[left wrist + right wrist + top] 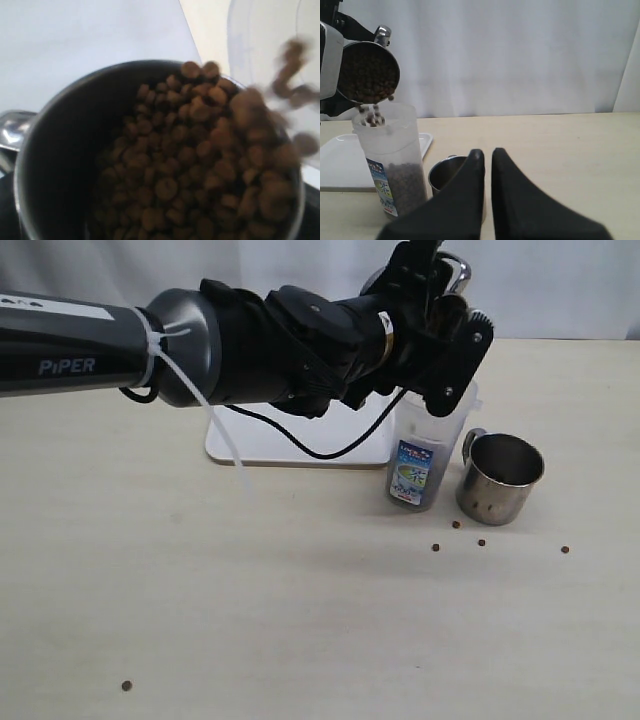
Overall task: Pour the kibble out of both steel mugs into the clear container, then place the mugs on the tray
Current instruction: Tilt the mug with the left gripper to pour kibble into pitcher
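From the right wrist: kibble (372, 114) falling off a tilted steel mug (367, 72) into the clear jar (390, 145), part filled. From the left wrist, round brown pellets heaped inside shiny walls and tumbling out over the rim. Mug clasped wide in the left claw (445, 305); right claw (487, 160) pinched shut, empty, before a second mug (500, 478) beside the jar. Behind, a white tray (260, 445), partly hidden by the arm (250, 350); stray pellets (435, 547) on the pale bench (300, 620).

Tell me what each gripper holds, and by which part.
The left gripper clamps the steel mug by its body, with the handle free. The right gripper is shut and holds nothing.
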Motion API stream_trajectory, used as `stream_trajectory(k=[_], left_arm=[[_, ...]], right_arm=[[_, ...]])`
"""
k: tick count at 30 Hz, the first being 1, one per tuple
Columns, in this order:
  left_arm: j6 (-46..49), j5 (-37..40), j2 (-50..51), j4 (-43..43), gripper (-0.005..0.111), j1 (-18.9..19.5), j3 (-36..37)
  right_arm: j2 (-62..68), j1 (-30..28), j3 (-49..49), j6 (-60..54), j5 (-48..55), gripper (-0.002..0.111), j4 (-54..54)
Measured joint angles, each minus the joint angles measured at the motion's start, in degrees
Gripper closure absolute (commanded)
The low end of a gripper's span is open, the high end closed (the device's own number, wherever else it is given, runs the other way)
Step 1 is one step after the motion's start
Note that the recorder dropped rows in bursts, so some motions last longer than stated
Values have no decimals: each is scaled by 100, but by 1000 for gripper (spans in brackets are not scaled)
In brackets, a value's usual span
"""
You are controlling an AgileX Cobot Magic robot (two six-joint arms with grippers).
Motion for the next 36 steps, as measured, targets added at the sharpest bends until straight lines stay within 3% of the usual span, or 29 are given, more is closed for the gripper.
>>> stream_trajectory(k=[36], left_arm=[[743,-127,94,22,107,0,-228]], right_arm=[[0,0,0,0,0,104,0]])
